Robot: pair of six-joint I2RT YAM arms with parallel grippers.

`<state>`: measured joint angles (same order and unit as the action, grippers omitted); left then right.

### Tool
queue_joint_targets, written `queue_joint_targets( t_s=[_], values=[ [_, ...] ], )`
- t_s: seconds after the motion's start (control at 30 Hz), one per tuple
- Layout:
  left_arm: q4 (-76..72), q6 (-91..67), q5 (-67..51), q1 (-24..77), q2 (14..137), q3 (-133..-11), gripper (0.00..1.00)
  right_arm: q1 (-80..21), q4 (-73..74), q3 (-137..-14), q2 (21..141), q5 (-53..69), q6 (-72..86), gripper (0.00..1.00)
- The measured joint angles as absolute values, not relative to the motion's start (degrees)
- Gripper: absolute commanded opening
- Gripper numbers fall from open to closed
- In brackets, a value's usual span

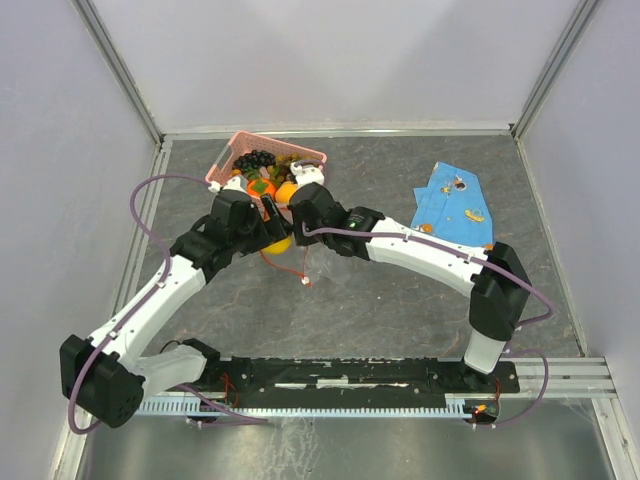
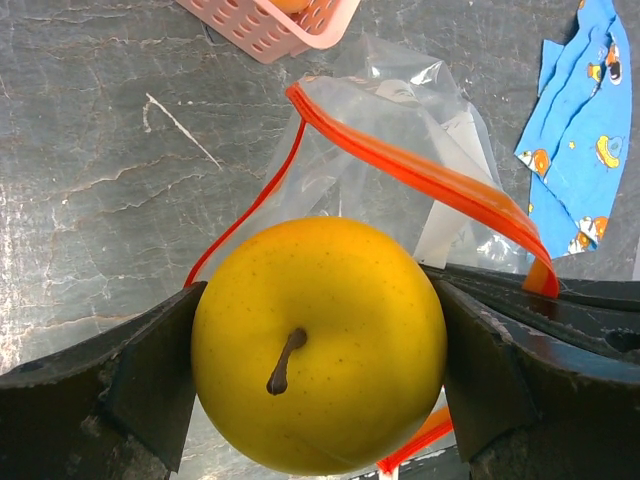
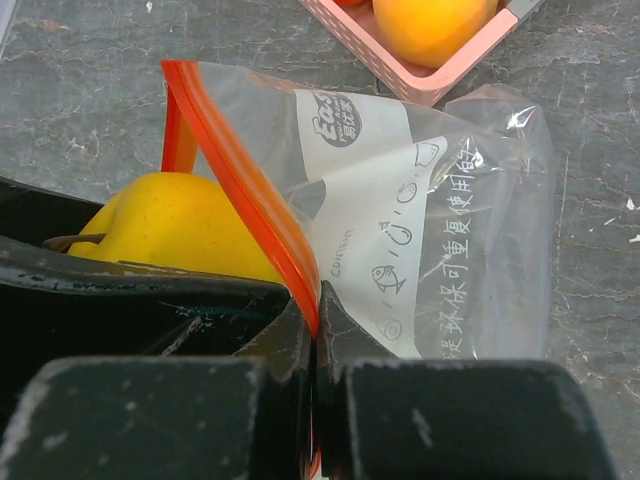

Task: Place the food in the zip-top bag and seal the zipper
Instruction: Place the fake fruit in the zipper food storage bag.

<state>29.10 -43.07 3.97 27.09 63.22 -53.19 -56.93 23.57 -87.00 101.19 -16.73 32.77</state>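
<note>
Beside pink basket (image 2: 270, 25), L claw (image 2: 320, 375) wide, gripping yellow fruit (image 2: 330, 280), R claw (image 3: 318, 335) pinched tight on zipper (image 3: 240, 190) of bag (image 3: 460, 230)

A dark grey, stone-patterned table (image 1: 400, 300) is carrying everything here. A pink lattice basket (image 1: 222, 163) is sitting on it toward the far left. A blue printed cloth (image 1: 450, 205) is lying rumpled at the far right, well apart from the basket. A black mounting plate (image 1: 350, 375) is running along the near edge. The zip-top bag (image 3: 450, 230) is hanging beside the basket, its lower end possibly touching the table, though the view is not settling that.
</note>
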Motion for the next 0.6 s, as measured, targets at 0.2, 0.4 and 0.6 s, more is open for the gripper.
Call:
queue_joint_targets(
  t_s=[0.2, 0.4, 0.6],
  values=[
    [28.6, -43.07, 5.04, 27.09, 64.75, -52.69, 0.76, -56.88, 24.01, -87.0, 101.19, -16.05, 33.06, 0.03],
    [28.64, -42.96, 7.92, 27.14, 65.73, -51.31, 0.82, -56.9, 23.92, -87.0, 100.55, -14.59, 33.41, 0.03],
    [28.71, -42.92, 10.0, 27.14, 66.61, -51.31, 0.89, -56.88, 23.49, -87.0, 99.24, -13.74, 33.8, 0.03]
  ],
)
